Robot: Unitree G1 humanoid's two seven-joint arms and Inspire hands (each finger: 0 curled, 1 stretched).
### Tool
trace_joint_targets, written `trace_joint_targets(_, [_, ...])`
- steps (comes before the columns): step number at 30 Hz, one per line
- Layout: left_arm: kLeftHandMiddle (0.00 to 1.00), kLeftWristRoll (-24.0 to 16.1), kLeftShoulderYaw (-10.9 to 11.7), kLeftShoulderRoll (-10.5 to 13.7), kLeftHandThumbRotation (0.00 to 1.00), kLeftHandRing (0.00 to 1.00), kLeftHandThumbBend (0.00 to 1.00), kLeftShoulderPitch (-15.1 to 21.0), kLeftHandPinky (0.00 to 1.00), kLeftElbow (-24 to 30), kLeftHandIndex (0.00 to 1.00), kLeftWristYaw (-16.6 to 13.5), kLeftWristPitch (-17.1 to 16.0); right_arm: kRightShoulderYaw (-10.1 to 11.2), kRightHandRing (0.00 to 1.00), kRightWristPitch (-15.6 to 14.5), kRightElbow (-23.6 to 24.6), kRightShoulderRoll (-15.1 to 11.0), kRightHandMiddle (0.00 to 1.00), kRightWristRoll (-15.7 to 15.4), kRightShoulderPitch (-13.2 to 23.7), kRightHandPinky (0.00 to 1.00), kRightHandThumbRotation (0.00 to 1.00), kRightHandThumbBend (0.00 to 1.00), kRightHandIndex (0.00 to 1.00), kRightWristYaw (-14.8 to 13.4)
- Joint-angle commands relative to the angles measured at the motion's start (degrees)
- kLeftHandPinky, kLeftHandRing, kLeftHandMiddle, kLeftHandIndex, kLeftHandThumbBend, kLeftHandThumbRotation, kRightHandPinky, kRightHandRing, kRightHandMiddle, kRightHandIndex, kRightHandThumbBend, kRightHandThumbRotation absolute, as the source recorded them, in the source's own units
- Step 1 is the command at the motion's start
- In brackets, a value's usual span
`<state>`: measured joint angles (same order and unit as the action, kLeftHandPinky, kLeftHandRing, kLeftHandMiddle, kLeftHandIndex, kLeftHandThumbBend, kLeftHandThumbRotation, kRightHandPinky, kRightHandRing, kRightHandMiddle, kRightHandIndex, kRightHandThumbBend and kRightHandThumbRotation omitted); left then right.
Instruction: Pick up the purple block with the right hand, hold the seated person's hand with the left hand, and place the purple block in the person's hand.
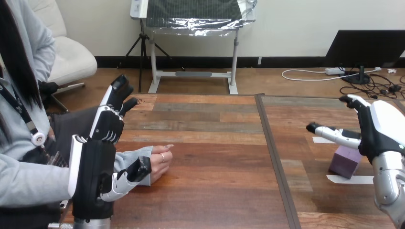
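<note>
Here, the robot's left hand is standing raised at the left side of the wooden table. Its fingers are pointing straight up and its thumb is reaching sideways, so it is released and grasping nothing. Its thumb side is facing the camera, and its palm is facing right. The thumb is overlapping the near edge of the person's hand. Whether the two are touching is impossible to tell, and nothing is curling round the person's hand. That hand is resting on the table just right of the robot's left hand, loosely curled, and its wrist is disappearing behind the robot's thumb.

At the right, the robot's right hand is hovering with its thumb stretched out towards the left and its fingers reaching forward above it, also released. The purple block is sitting on the table below that thumb. The hand is covering the block's right side, and it is unclear whether any finger is touching its top. The right forearm is running off the view's lower right corner.

The table is showing brown planks, with a dark seam running front to back between the two hands. White tape strips are lying beside the block.
</note>
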<state>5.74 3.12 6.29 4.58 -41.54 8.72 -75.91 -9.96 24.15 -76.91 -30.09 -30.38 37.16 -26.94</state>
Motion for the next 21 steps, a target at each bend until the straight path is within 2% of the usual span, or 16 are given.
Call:
trace_joint_targets(1, [0.95,0.13,0.29,0.03,0.76,0.93,1.0,1.72,0.88,3.21,0.92,-0.13,-0.49,-0.49,0.88,-1.07,0.36,-0.65,0.84,0.12,3.45,0.82,0.68,0.97,0.84,0.48])
trace_joint_targets(8, [0.94,0.1,0.32,-0.11,0.76,0.93,1.0,1.23,0.88,4.03,0.92,-0.26,-0.12,-0.62,0.87,-2.22,0.23,-0.2,0.83,0.41,2.95,0.81,0.66,0.97,0.84,1.31])
trace_joint_targets(14, [0.94,0.08,0.36,-0.13,0.76,0.93,1.0,1.11,0.88,4.3,0.92,-0.32,-0.2,-1.18,0.87,-3.36,0.09,-0.01,0.83,0.01,2.63,0.81,0.62,0.93,0.84,1.97])
trace_joint_targets(21, [0.94,0.87,-0.26,-0.08,0.76,0.93,1.0,0.48,0.88,5.41,0.92,-0.06,0.42,-1.81,0.87,-4.7,-0.06,0.28,0.83,-0.28,2.23,0.81,0.62,0.91,0.85,2.55])
